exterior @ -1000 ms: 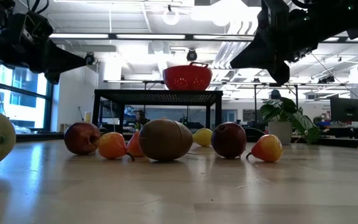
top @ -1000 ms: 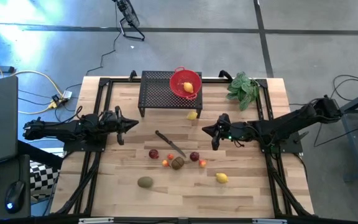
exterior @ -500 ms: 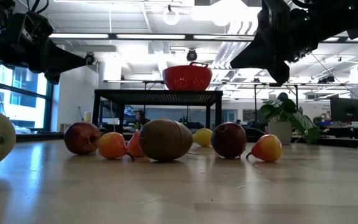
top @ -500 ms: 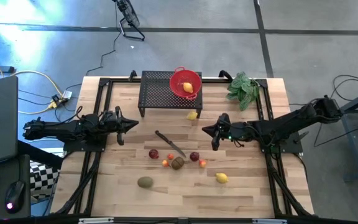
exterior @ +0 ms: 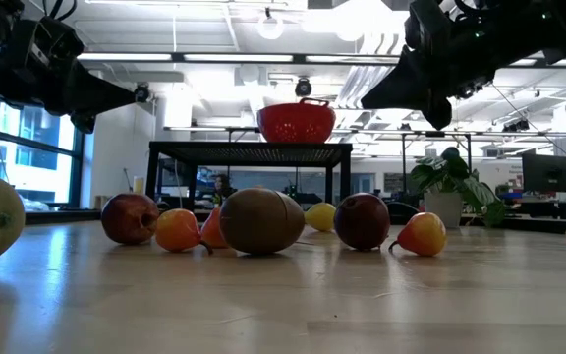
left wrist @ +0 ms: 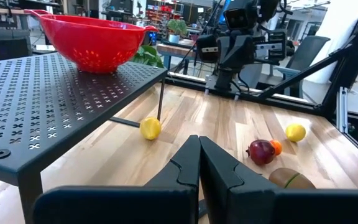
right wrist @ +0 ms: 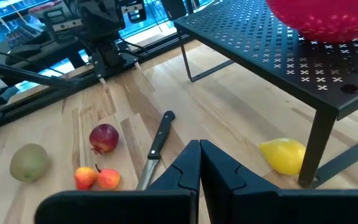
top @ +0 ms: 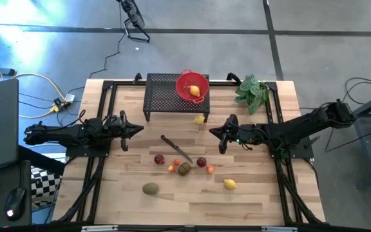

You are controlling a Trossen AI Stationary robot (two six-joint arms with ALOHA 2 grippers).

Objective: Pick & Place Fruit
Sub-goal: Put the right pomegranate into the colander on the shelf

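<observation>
Fruit loose on the surface [top: 263,193]: lemon [right wrist: 283,155] just ahead of right tool [right wrist: 199,163], fingers pressed together, empty. Red fruit [right wrist: 104,138] farther out beside knife [right wrist: 156,147]. Left tool [left wrist: 199,163] likewise closed, waiting. Risk: round lemon rolling under the rack [top: 166,96] if nudged. No legible writing

Two dark, jointed arms, each ending in angular black fingers [left wrist: 194,163].

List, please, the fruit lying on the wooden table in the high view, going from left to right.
Green-brown kiwi → dark red fruit → two small orange fruits → brown kiwi → second dark red fruit → orange-red fruit → lemon. I leave out the lemon by the rack, which sits level with the second dark red fruit.
</observation>
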